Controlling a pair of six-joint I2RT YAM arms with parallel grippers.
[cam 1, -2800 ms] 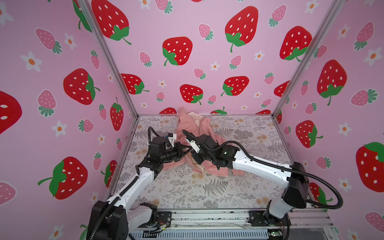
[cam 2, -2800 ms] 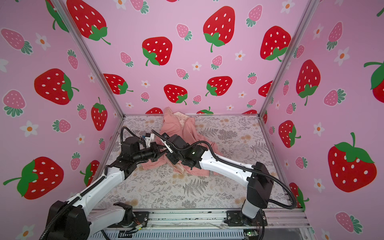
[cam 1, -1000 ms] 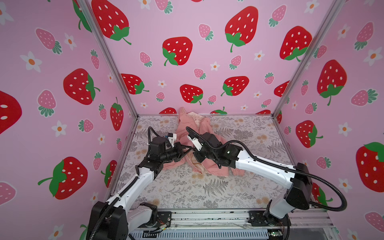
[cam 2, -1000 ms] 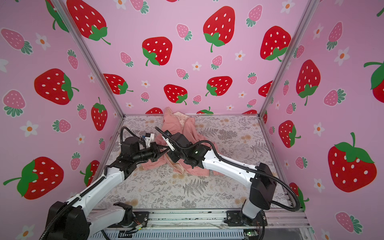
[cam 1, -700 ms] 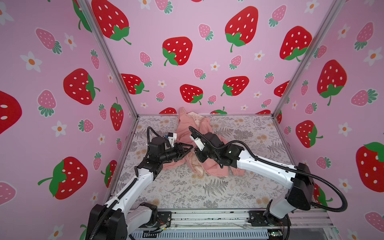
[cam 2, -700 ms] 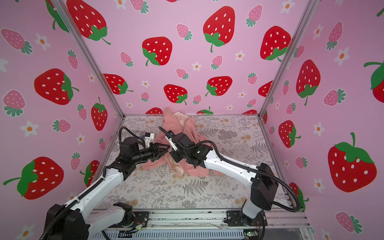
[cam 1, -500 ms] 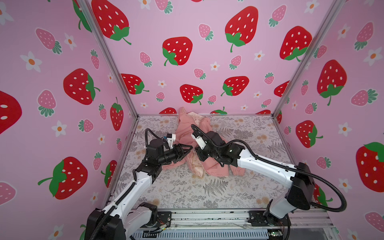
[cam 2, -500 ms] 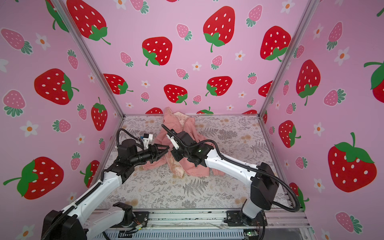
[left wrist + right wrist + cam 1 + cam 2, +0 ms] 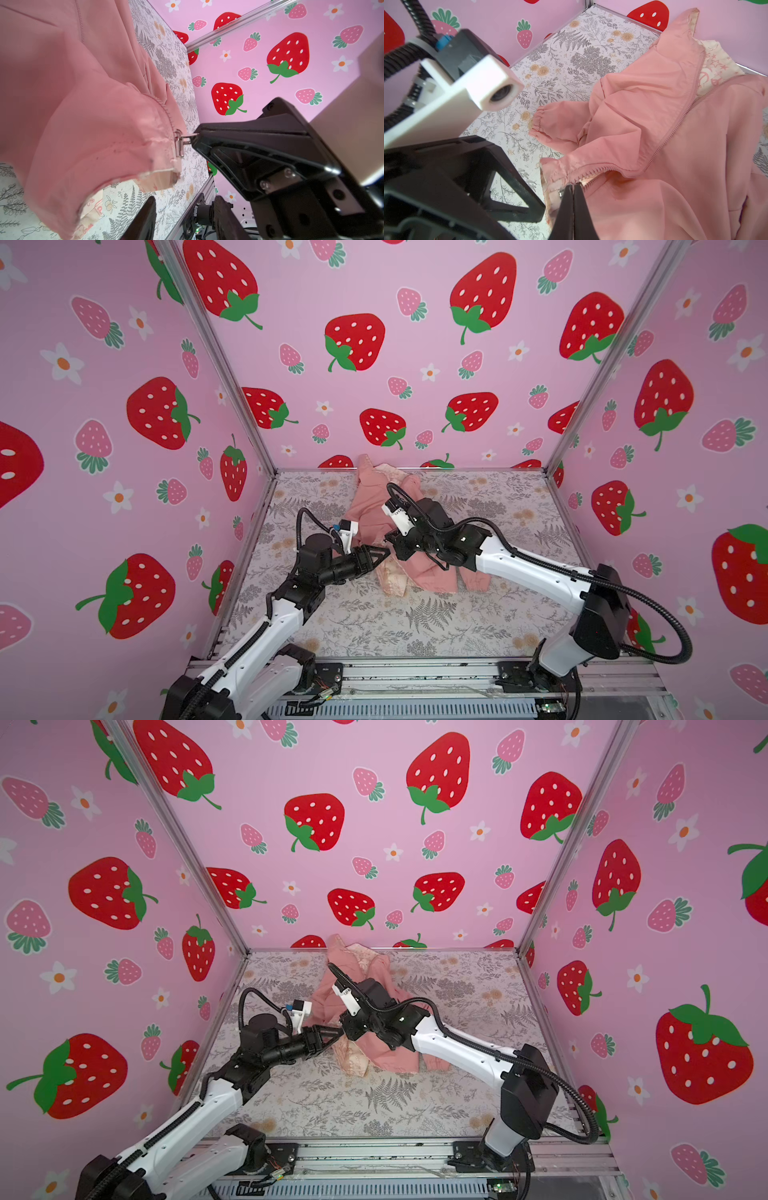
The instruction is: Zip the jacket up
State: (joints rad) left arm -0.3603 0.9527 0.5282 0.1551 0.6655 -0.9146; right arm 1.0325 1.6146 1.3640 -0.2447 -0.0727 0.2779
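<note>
Since a second ago my left gripper [image 9: 382, 555] has opened. The jaws were closed at the near edge of the jacket [image 9: 368, 506]; now they stand apart with nothing between them, tips just beside the fabric. My right arm has crept a little toward the back wall. My right gripper [image 9: 572, 190] is clamped on the metal pull [image 9: 185, 138], by the very tips only. The jacket lies crumpled on the mat [image 9: 415, 626], centre-back, hood up against the back wall. Its near corner seems lifted off the mat by my right pinch.

The slider [image 9: 179, 144] sits close to the hem [image 9: 158, 171], so I judge almost the whole zip is left to close (whether both tooth rows are seated in the slider I cannot tell). Step in hand, as I read it: re-anchor with the left, then draw the pull toward the hood.

To do it well:
- **Anchor:** the left should take the hem right below the slider, both layers if possible, and hold it down and back toward me. Without that the whole jacket will likely slide along with the pull.
- **Pull:** the right then travels along the line of the teeth [image 9: 593, 172], low and steady, not upward, since the fabric ahead is folded and bunched.
- **Lining:** cream lining [image 9: 160, 180] shows at the corner. Keep it clear of the slider or it could jam.
- **Grip:** a tip-only grip may slip off the pull, so go slow, no jerks.
</note>
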